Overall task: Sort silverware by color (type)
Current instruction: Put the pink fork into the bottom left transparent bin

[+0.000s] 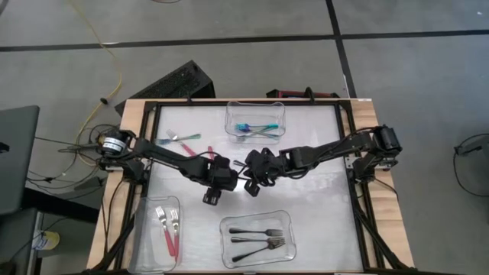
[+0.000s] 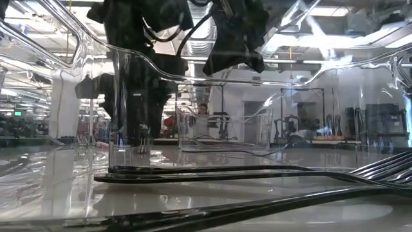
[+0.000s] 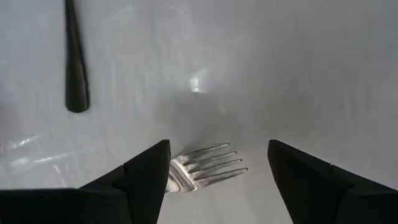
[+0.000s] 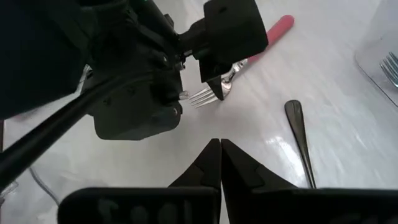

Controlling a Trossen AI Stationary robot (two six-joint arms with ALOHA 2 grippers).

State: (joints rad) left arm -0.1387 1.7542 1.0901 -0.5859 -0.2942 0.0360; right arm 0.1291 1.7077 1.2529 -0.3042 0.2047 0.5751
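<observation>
While straddling the red-handled fork (image 4: 245,62) at centre frame with jaws spread, left gripper (image 3: 217,180) sits nearest, silver tines between its fingers and handle running toward upper right, right gripper (image 4: 220,163) pinched shut just beside.

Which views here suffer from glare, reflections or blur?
Low view: clear bin walls streak and warp the room behind, and the nearest black forks are soft. High view: the white tabletop shines unevenly. Left wrist view: a bright hotspot above the fork tines, between the left end effector's open fingers.
</observation>
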